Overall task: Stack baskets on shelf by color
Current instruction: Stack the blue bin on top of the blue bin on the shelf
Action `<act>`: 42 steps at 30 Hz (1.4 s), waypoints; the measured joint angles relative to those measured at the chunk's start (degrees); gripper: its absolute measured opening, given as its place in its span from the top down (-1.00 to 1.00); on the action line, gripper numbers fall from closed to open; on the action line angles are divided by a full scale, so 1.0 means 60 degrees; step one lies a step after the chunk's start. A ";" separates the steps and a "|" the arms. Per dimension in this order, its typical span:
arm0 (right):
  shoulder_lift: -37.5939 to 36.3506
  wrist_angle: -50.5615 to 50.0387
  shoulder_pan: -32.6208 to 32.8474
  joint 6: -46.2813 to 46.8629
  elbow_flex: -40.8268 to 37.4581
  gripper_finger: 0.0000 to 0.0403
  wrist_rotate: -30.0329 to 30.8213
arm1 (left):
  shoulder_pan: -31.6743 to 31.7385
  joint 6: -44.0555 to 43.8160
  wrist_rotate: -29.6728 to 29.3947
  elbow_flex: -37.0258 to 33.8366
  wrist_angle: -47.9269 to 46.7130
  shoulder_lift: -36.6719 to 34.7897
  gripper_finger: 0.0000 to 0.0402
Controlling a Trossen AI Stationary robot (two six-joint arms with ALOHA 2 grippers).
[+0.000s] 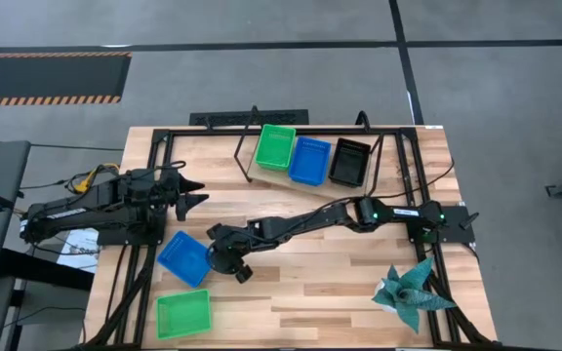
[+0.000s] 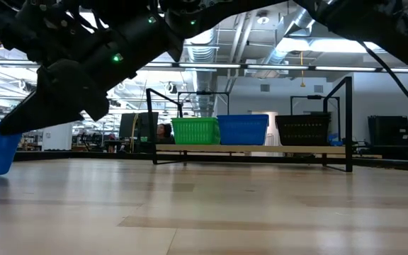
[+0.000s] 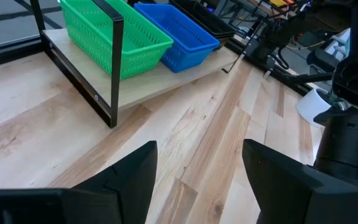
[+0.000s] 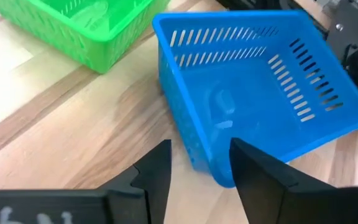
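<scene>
On the table lie a loose blue basket (image 1: 182,257) and a loose green basket (image 1: 183,314). My right gripper (image 1: 213,251) reaches across from the right, open, with the blue basket's corner (image 4: 207,165) between its fingers (image 4: 157,171). The shelf (image 3: 142,93) stands at the far edge and holds green (image 1: 275,146), blue (image 1: 309,161) and black (image 1: 349,161) baskets side by side. My left gripper (image 1: 199,192) waits open at the table's left, pointing at the shelf (image 2: 246,148). My right gripper (image 4: 201,149) has one finger on each side of the blue basket's nearest corner, slanting down from the table's right. I cannot tell whether either finger touches the wall. The basket sits on the table.
A teal folded-paper plant (image 1: 410,290) stands at the near right corner. A black metal frame (image 1: 413,146) runs round the table's edges. Bare wood lies between the shelf and the right arm (image 1: 320,216).
</scene>
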 joint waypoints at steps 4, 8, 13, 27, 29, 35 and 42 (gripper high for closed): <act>0.0000 -0.0234 -0.0002 0.0000 0.0000 0.20 0.0080 | 0.0000 0.0000 0.0000 0.0000 0.0000 0.0000 -0.13; 0.0000 -0.0226 -0.0022 0.0004 0.0000 0.35 0.0093 | 0.0000 0.0000 0.0000 0.0000 0.0000 0.0000 -0.13; 0.0000 -0.0325 -0.0022 0.0109 0.0000 0.55 0.0905 | 0.0000 0.0000 0.0000 0.0000 0.0000 0.0000 -0.13; -0.0273 -0.1414 0.0245 0.0890 0.0004 0.97 0.1686 | 0.0000 0.0000 0.0000 0.0000 0.0000 0.0000 -0.13; -0.0558 -0.2215 0.0332 0.1218 0.0000 0.96 0.1685 | 0.0000 0.0000 0.0000 0.0000 0.0006 0.0000 -0.13; -0.1630 -0.4892 0.0583 0.2529 0.0000 0.98 0.2018 | 0.0000 0.0000 -0.0086 0.0000 0.0091 -0.0001 -0.13; -0.3202 -0.7935 0.1117 0.3902 -0.0011 0.99 0.3543 | 0.0000 0.0007 -0.0347 0.0000 0.0544 -0.0005 -0.13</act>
